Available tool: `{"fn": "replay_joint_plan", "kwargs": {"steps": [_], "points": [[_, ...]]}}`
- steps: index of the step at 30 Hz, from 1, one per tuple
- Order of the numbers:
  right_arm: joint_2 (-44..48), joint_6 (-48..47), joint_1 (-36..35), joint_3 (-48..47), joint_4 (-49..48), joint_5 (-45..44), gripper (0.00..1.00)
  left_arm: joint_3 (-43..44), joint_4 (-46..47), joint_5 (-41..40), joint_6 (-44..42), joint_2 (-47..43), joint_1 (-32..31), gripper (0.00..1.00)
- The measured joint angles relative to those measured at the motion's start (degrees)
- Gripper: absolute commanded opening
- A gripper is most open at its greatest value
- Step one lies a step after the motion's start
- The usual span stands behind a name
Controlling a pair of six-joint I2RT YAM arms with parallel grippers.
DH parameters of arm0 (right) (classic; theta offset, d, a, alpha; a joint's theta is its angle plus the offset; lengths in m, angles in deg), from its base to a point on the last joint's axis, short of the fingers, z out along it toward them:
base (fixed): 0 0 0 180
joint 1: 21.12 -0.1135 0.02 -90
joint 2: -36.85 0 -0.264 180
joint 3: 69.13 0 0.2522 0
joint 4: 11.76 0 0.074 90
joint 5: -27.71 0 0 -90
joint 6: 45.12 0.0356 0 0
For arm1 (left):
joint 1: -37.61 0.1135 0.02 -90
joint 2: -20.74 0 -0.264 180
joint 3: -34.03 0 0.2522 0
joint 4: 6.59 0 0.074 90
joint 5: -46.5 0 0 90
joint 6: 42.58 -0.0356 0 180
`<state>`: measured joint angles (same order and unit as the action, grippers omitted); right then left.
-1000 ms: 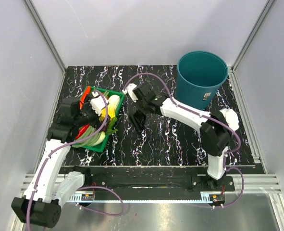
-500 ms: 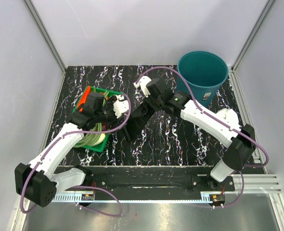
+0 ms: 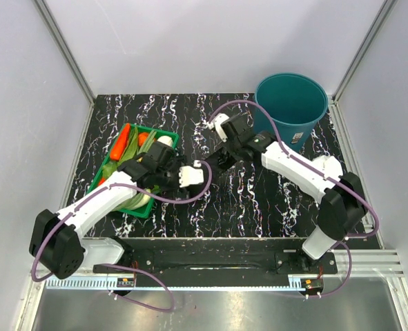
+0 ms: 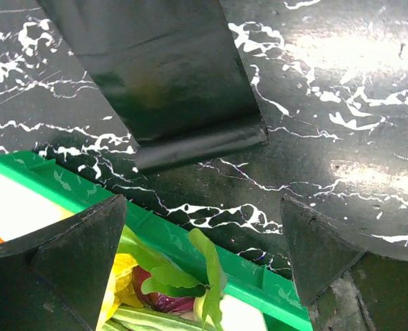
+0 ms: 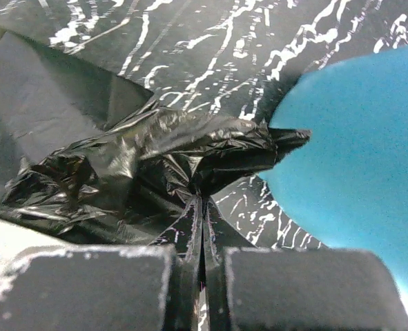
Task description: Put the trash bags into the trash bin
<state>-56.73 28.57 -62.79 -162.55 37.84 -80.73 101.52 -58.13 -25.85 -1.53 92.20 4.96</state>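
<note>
One bag (image 5: 155,158) was pinched in my right gripper (image 5: 202,276), left gripper (image 4: 204,207) spread; I judged it should clear the bin (image 5: 355,152) rim before release.

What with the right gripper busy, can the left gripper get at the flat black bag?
Probably yes: the left gripper is open and nothing covers the flat black bag ahead.

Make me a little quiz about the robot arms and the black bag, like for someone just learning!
1. True or false: the right gripper is shut on the black bag.
2. Where are the vegetables? A) in a bowl B) in the green tray C) on the floor
3. Fill in: the left gripper is ____, holding nothing.
Key: 1 true; 2 B; 3 open.
</note>
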Motion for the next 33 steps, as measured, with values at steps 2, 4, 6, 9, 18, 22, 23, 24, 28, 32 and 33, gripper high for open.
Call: {"fn": "replay_joint_plan", "kwargs": {"steps": [2,4,6,9,18,22,23,24,28,32,33], "points": [[-0.2,0.0,2.2,0.0,-0.6,0.1,0.0,-0.7,-0.1,-1.0,-2.3,0.1,-1.5,0.98],[-0.2,-0.2,3.6,0.0,-0.9,0.1,0.0,-0.9,-0.2,-1.7,-4.2,0.9,-2.7,0.98],[-0.2,-0.4,4.3,0.0,-1.2,0.0,0.0,-0.9,0.2,-2.0,-6.4,2.5,-3.8,0.98],[-0.2,-0.9,4.3,0.0,-1.2,0.0,0.0,-0.9,1.0,-2.8,-9.6,5.8,-4.8,0.98],[5.9,-2.3,4.4,-0.9,2.4,-0.1,0.0,-0.3,6.4,-3.4,-13.0,11.5,-5.8,0.99],[8.0,-2.5,4.4,-3.5,4.6,0.1,0.0,0.2,8.9,-3.5,-13.2,11.5,-6.4,0.99],[8.4,-2.5,4.5,-4.3,4.9,0.1,0.0,0.4,9.3,-3.4,-13.4,11.5,-6.6,0.99],[8.9,-2.6,4.5,-5.2,5.0,0.1,0.0,0.5,9.4,-3.4,-13.6,11.5,-6.7,0.99],[9.8,-3.0,4.5,-6.3,5.2,0.0,0.0,0.6,10.1,-3.5,-14.8,11.5,-7.6,0.99],[9.8,-3.6,4.5,-6.3,6.4,-0.2,0.0,0.5,10.1,-3.4,-16.0,11.5,-8.0,0.99],[9.8,-3.8,4.5,-6.3,6.5,-0.4,0.0,0.5,10.1,-3.5,-16.2,11.5,-8.1,0.99]]}}
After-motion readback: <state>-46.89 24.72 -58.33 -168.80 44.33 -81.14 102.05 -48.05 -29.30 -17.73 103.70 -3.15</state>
